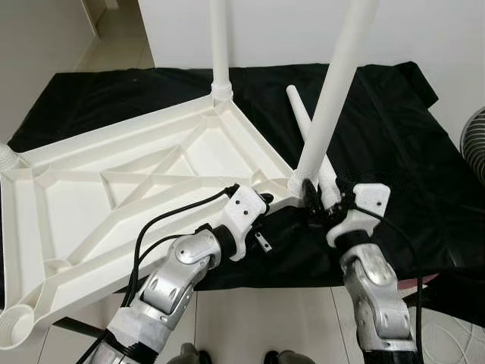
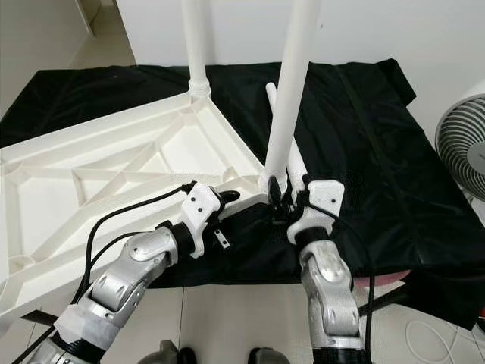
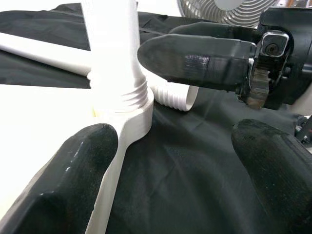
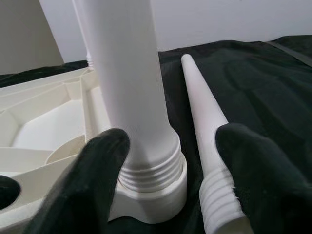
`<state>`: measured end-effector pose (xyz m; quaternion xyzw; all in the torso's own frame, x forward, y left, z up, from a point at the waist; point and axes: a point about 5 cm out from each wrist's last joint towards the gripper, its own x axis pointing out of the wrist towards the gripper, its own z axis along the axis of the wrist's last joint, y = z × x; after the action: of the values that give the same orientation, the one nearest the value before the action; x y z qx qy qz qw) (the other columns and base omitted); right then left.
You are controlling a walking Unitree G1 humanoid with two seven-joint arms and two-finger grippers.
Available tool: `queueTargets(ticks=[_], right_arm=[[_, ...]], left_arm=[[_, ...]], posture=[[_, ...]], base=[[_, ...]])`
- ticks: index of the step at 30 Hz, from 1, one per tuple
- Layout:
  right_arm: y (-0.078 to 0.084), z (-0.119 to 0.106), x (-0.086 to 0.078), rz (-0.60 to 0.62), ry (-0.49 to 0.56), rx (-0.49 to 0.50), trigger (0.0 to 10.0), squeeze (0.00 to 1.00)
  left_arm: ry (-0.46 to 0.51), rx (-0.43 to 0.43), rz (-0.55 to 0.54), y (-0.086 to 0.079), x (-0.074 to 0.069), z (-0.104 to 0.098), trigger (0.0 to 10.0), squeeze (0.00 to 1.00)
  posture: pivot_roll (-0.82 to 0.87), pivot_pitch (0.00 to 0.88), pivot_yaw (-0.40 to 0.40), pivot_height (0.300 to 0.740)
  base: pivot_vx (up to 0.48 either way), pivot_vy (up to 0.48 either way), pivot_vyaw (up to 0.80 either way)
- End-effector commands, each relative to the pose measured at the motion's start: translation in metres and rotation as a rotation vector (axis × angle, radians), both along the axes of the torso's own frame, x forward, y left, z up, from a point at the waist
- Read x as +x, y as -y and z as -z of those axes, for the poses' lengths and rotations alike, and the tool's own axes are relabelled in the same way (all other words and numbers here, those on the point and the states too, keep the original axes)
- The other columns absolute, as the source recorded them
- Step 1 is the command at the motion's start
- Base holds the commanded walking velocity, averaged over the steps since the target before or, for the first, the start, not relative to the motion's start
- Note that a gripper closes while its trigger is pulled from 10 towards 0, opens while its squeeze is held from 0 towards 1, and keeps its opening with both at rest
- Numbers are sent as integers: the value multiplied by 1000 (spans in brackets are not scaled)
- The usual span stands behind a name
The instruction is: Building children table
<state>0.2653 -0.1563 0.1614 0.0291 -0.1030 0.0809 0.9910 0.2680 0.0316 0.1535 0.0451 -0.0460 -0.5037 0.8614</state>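
Two white legs stand upright in the corner sockets of the upturned white tabletop, which lies underside up on a black cloth: the near leg rises from the corner just ahead of us, the far leg from the corner behind it. We see threads at the base of the near leg still showing above the socket collar. Our right gripper sits at that base, its fingers spread apart on either side of the leg, not clamped on it. Our left gripper reaches toward the same corner along the tabletop edge, its fingers also apart, one over the white rim, the other over the cloth. A loose leg lies on the cloth right beside the near leg, threaded end toward us, crowding the right gripper. Further sockets show at the tabletop's left corners. A fan stands off to the right of the cloth, and pale tiled floor shows below.
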Motion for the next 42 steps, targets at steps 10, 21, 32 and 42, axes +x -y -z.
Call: queueTargets(ticks=[10, 21, 32, 42], right_arm=[[-5, -3, -1, -91, -6, -12, 10000, 0], [-11, 0, -1, -153, -36, -16, 10000, 0], [-8, -4, 15, -130, -40, -26, 10000, 0], [3, -16, 48, -118, -20, -39, 10000, 0]], left_arm=[[1, 9, 5, -5, 2, -3, 10000, 0], [25, 1, 10, -5, 0, -9, 10000, 0], [40, 5, 7, -6, 0, -14, 10000, 0], [82, 17, 9, -8, -3, -25, 10000, 0]], posture=[[-145, 118, 44, 740], [-142, 100, 40, 740], [-125, 99, 37, 740], [-112, 103, 36, 740]], base=[[0, 0, 0], [0, 0, 0], [0, 0, 0], [0, 0, 0]])
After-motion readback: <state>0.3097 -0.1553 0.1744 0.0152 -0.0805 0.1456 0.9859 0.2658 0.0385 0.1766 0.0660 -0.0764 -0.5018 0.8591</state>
